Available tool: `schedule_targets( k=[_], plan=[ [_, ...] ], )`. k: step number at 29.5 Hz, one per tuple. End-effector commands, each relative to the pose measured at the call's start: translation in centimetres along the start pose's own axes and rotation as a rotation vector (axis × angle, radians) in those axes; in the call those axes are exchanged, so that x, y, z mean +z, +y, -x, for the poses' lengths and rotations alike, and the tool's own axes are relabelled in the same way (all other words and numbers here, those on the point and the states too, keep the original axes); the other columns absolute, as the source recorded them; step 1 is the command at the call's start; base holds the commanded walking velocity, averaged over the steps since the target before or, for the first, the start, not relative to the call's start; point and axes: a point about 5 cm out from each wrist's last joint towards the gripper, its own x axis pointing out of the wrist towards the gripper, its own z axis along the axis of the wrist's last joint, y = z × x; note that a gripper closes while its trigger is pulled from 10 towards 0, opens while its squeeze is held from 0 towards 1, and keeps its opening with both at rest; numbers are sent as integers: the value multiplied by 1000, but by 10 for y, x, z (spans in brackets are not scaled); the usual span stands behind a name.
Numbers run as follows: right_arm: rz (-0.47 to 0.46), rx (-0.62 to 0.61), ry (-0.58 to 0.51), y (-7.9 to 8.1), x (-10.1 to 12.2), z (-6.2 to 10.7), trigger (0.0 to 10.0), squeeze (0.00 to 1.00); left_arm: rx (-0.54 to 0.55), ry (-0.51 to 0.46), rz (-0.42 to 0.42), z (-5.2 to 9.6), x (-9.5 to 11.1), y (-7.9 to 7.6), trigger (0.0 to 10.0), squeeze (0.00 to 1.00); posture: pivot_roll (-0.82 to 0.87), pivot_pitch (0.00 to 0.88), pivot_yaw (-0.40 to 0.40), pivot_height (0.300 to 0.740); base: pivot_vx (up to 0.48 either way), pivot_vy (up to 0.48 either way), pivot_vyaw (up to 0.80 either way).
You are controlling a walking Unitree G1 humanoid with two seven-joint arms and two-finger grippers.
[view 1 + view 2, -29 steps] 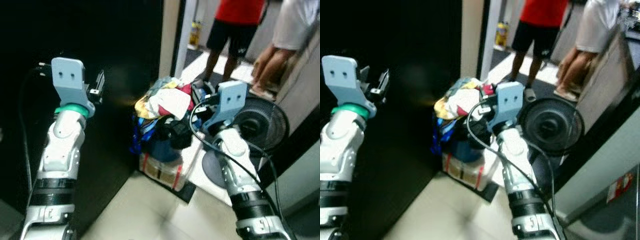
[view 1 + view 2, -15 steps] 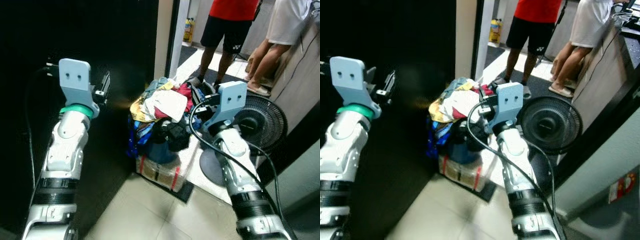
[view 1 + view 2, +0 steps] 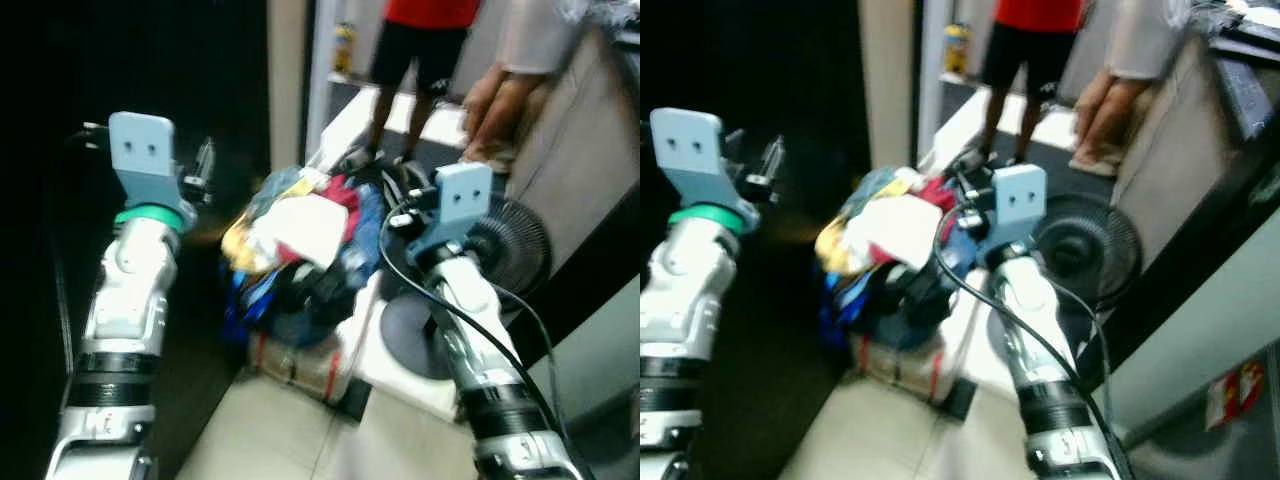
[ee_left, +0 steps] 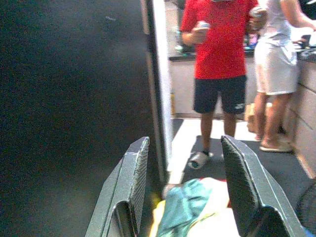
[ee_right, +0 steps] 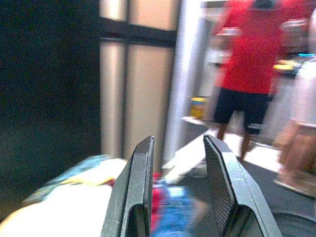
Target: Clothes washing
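task barely begun: laundry pile [image 3: 300, 240] sat untouched on a box [image 3: 295, 362] on the floor, left gripper [image 4: 185, 197] and right gripper [image 5: 177, 190] raised near it, jaws wide, empty.

A heap of clothes [image 3: 300, 240] sits between a dark wall [image 3: 60, 60] and a fan [image 3: 505, 250], two people [image 3: 420, 40] standing behind.

Both people [image 3: 420, 40] are cut off above the waist (head views blurred).
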Motion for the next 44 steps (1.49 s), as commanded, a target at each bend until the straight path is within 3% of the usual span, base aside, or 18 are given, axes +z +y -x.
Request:
schedule_targets(
  k=[1, 11, 17, 24, 37, 39, 44],
  plan=[
    [-13, 0, 30, 2, -8, 3, 10000, 0, 1, 14, 2, 1, -4, 1, 10000, 0, 48, 20, 3, 740, 416, 0, -788],
    [22, 2, 39, -1, -11, 5, 10000, 0, -4, 11, 3, 0, -3, 0, 10000, 0, 48, 21, 7, 740, 413, 0, -123],
    [4, 22, 36, 6, -12, 5, 10000, 0, -2, 13, 1, 1, -4, 0, 10000, 0, 52, 26, 7, 740, 405, 0, 699],
    [5, 15, 31, 4, -11, 5, 10000, 0, 8, 20, 6, 2, -5, 2, 10000, 0, 51, 30, 5, 740, 389, 0, 0],
    [-4, 33, 26, 9, -12, 7, 10000, 0, -6, 25, 13, 3, -7, 0, 10000, 0, 48, 33, 7, 740, 0, 0, 0],
    [-5, 42, 30, 11, -13, 9, 10000, 0, -16, 32, 9, 4, -9, -1, 10000, 0, 47, 34, 7, 740, 0, 0, 0],
    [51, 69, 119, 15, -40, 25, 10000, 0, -49, 124, -15, 19, -38, -7, 10000, 0, 51, 43, 2, 740, 0, 0, 0]
  ],
)
